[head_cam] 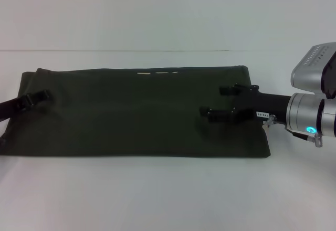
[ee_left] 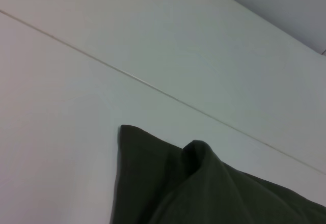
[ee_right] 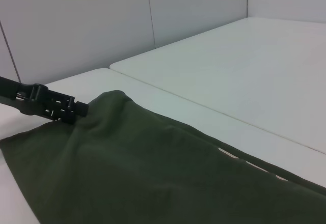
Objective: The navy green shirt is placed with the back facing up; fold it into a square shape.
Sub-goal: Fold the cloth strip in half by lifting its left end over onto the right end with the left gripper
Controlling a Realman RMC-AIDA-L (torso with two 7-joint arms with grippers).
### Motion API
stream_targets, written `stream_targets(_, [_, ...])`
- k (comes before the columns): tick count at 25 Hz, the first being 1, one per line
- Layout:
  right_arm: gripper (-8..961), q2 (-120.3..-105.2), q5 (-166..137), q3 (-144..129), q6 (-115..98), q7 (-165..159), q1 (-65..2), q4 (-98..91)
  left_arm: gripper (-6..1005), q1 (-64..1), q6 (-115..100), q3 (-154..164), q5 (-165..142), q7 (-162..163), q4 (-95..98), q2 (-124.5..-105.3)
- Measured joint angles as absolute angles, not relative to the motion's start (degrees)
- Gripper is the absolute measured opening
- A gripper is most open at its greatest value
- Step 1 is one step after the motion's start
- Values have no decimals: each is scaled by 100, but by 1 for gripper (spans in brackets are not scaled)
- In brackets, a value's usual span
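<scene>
The navy green shirt [head_cam: 136, 113] lies on the white tabletop [head_cam: 157, 199] as a long band. The right hand [head_cam: 220, 104], fingers apart, hovers over the shirt's right end; the left hand [head_cam: 32, 98], seemingly pinching the left end, looks ready to fold.

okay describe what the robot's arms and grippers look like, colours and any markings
The right gripper has slim black fingers on a black body bearing a small white label. Behind it sits a silver cylindrical wrist with a glowing cyan light and a thin cable. The left gripper is black too, with small pale marks on its fingers; its arm is out of view.
</scene>
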State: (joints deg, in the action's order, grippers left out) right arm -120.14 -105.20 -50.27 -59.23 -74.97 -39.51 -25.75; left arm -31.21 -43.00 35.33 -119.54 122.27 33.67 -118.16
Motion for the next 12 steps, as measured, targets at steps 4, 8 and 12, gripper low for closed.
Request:
stream_targets(4, [925, -12014, -10523, -5027, -5916, -7497, -3963, -2575, 777, -3133, -4305, 3521, -11930, 12225, 3432, -11813])
stream_targets(8, [925, -12007, -10519, -5027, -5913, -7497, -3965, -2575, 777, -3107, -4324, 3498, -11907, 12230, 3497, -11764])
stream_targets(12, [925, -12005, -10520, -5027, -5906, -7497, -3974, -2575, 777, -3078, -4266, 3485, -11907, 12225, 3504, -11752])
